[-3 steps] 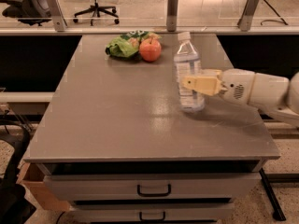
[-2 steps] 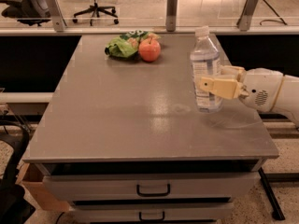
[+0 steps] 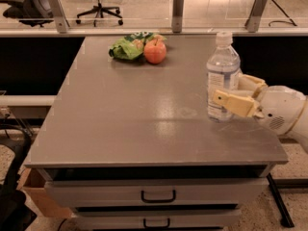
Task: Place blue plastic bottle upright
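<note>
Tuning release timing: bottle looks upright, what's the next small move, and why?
Probably lower the gripper before letting go: it is shut on the blue plastic bottle, which is upright, cap up, its base seemingly a little above the table.

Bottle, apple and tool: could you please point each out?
bottle (image 3: 223, 71): camera view, clear upper body.
apple (image 3: 155, 52): camera view, red front.
tool (image 3: 225, 95): camera view, between its fingertips, gripping the bottle at the table's right.

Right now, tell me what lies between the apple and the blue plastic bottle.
Nothing: the camera view shows only bare grey tabletop between the apple and the blue plastic bottle. The gripper sits at the bottle's lower half.
</note>
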You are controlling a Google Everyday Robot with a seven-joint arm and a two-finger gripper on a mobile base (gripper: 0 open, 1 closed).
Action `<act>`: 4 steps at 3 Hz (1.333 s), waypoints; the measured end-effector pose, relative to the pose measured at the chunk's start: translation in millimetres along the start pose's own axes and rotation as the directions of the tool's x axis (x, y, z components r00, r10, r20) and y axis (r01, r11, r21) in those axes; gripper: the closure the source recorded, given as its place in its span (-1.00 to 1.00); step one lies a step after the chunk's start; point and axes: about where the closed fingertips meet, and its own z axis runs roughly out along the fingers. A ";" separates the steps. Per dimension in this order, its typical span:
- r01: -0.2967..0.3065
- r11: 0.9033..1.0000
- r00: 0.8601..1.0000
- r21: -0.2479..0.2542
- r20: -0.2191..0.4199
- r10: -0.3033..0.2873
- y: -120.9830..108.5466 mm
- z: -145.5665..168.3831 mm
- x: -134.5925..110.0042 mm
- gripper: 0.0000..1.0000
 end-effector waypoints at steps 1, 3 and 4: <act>-0.002 1.000 0.999 -0.017 0.045 0.003 6.8 4.9 7.1 1.00; -0.014 1.000 1.000 -0.024 0.019 0.014 19.9 25.4 36.0 1.00; -0.034 0.999 0.999 -0.018 0.001 0.034 23.5 33.3 50.9 1.00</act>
